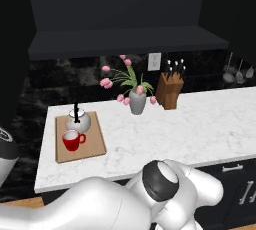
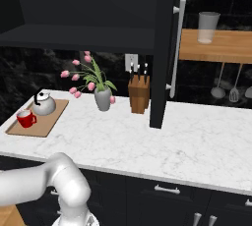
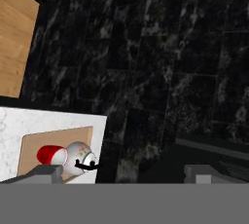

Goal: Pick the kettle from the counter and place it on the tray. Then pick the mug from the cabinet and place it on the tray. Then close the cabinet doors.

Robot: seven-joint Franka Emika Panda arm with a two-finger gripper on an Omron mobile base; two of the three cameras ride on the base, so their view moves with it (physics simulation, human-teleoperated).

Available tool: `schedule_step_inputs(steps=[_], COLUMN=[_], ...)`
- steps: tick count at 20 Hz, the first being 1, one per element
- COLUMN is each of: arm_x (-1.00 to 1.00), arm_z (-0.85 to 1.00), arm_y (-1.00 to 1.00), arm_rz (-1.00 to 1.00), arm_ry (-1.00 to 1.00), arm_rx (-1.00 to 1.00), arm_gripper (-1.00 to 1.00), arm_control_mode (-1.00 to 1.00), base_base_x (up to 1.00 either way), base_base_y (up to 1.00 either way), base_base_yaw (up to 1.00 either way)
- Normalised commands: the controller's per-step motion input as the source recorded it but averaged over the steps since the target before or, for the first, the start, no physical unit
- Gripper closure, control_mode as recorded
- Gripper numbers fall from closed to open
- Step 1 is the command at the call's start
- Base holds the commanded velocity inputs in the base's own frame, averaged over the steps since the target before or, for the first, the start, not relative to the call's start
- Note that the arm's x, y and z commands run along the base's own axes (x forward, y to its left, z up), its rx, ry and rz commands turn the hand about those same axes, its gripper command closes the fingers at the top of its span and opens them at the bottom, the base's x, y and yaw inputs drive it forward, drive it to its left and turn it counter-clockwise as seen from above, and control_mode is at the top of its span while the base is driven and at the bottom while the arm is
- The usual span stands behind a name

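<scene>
No readable text or labels anywhere

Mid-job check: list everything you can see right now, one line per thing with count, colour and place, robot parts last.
kettle: one, silver-white with black handle, on the tray's far end
mug: one, red, on the tray in front of the kettle
tray: one, light-brown wood, left end of the counter
counter: one, white marble, over dark drawers
vase of tulips: one, grey with pink flowers, mid-counter at the back
knife block: one, brown, right of the vase
cabinet door: one seen open, black with a silver handle
wall socket: one, white, on the black backsplash
glass: one, clear, on a wooden wall shelf
hanging utensils: three, grey, under that shelf
gripper: one, dark fingertips apart, holding nothing
</scene>
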Motion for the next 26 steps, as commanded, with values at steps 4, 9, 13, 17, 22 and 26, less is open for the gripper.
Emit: schedule_step_inputs(steps=[4,9,13,17,22,26], arm_x=[0.03,0.03,0.14,0.2,0.32,0.35], arm_z=[0.0,0.0,0.0,0.0,0.0,0.0], arm_y=[-0.12,-0.39,-0.64,-0.68,-0.79,-0.82], arm_rz=[0.0,-0.07,-0.16,-0.18,-0.25,-0.22], arm_ry=[-0.08,-0.05,0.0,0.0,0.0,0.0], arm_rx=[0.0,0.0,0.0,0.0,0.0,0.0], arm_gripper=[-1.0,-1.0,-1.0,-1.0,-1.0,-1.0], arm_control_mode=[-1.0,-1.0,-1.0,-1.0,-1.0,-1.0], base_base_x=[0.0,0.0,0.0,0.0,0.0,0.0], base_base_y=[0.0,0.0,0.0,0.0,0.0,0.0], base_base_yaw=[0.0,0.0,0.0,0.0,0.0,0.0])
